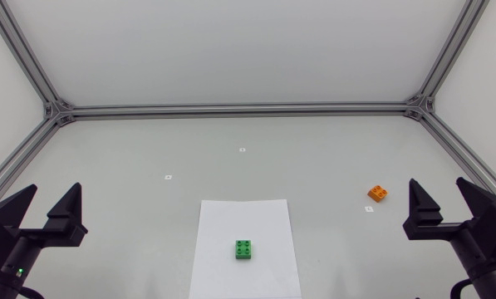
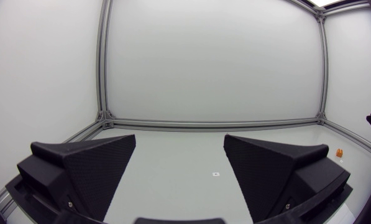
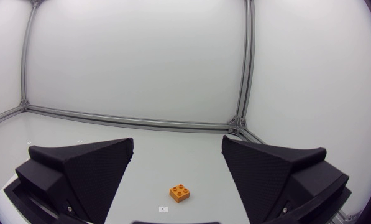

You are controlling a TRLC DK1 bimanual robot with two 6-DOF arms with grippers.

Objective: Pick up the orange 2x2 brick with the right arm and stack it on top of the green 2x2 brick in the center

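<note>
The centre brick (image 1: 244, 249) sits on the paper sheet (image 1: 264, 220); the loose brick (image 1: 377, 193) lies well right of it, level with its far edge.

The orange brick (image 1: 377, 193) shows at the frame's right, the green brick (image 1: 244, 249) on a white sheet (image 1: 223, 224) at lower centre. The table (image 1: 148, 149) is pale grey. The left gripper (image 1: 52, 189) and right gripper (image 1: 438, 183) are matte black, finely stippled.

orange brick (image 3: 180, 193): smooth plastic | sheet (image 1: 244, 220): matt paper | right tool (image 3: 177, 146): matt, textured
</note>
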